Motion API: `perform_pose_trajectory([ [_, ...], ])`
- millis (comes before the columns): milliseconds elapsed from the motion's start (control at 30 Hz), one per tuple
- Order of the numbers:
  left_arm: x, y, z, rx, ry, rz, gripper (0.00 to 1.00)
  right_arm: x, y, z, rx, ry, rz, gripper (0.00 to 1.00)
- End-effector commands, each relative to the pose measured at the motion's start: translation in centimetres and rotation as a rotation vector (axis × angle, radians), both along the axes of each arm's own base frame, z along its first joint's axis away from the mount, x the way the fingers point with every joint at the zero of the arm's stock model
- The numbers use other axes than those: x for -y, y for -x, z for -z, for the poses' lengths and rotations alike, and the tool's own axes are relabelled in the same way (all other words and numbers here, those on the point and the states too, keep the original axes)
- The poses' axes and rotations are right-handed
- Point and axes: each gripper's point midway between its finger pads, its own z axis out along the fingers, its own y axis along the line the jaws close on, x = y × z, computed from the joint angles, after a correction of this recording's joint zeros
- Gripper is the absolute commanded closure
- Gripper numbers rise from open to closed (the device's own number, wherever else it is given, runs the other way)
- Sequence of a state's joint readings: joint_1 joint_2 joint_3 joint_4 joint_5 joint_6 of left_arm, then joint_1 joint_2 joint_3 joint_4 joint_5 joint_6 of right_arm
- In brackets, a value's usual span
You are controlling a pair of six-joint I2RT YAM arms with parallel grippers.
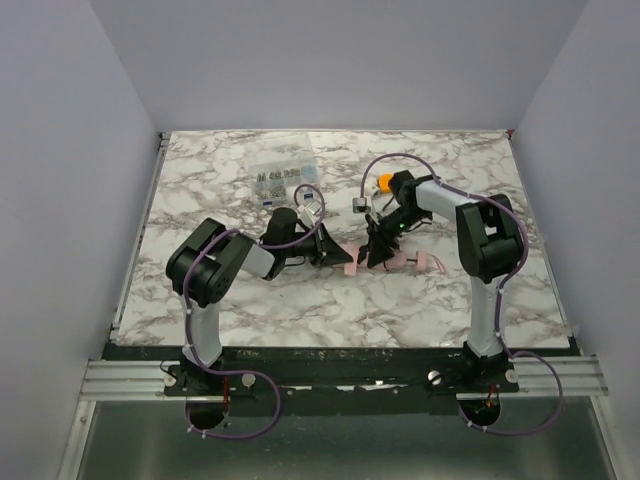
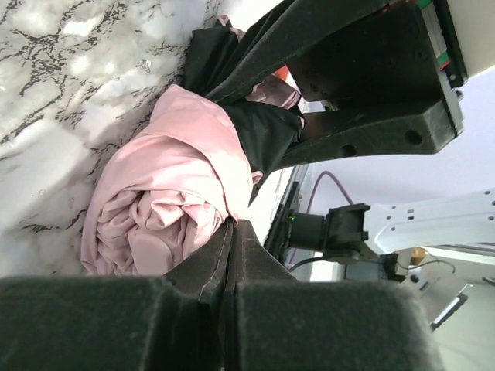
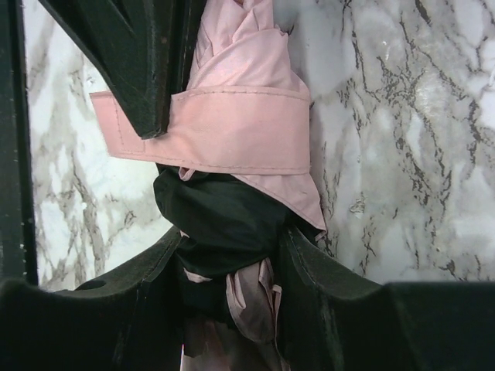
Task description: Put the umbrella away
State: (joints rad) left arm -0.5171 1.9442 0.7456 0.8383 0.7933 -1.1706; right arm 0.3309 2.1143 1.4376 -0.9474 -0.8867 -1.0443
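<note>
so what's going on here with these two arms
Both arms meet over a folded pink umbrella lying in the middle of the marble table. The right gripper is clamped around the bundle, just below its pink strap. The left gripper is shut, tips against the fabric; whether it pinches any is unclear. The umbrella is not yet put away.

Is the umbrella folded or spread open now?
Folded. The umbrella is gathered into a short pink roll, and a strap lies across it.
</note>
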Motion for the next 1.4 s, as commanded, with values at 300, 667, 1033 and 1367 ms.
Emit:
perform_pose_trajectory([
  [300, -0.7, 1.3, 3.8, 0.055, -0.191, 0.064, 1.0, 4.1, 6.3, 6.1, -0.338, 0.292, 0.017, 1.0],
  [667, -0.3, 1.1, -0.6, 0.17, -0.143, 0.089, 1.0, 4.2, 5.9, 6.7, -0.396, 0.324, 0.059, 1.0],
  [1033, 0.4, 3.1, 2.8, 0.142, -0.233, 0.142, 1.0, 4.2, 5.3, 6.9, -0.405, 0.327, 0.093, 1.0],
  [1367, -1.8, 3.3, 7.0, 0.22, -0.497, 0.074, 0.97, 4.2, 5.5, 7.0, -0.408, 0.324, 0.09, 1.0],
])
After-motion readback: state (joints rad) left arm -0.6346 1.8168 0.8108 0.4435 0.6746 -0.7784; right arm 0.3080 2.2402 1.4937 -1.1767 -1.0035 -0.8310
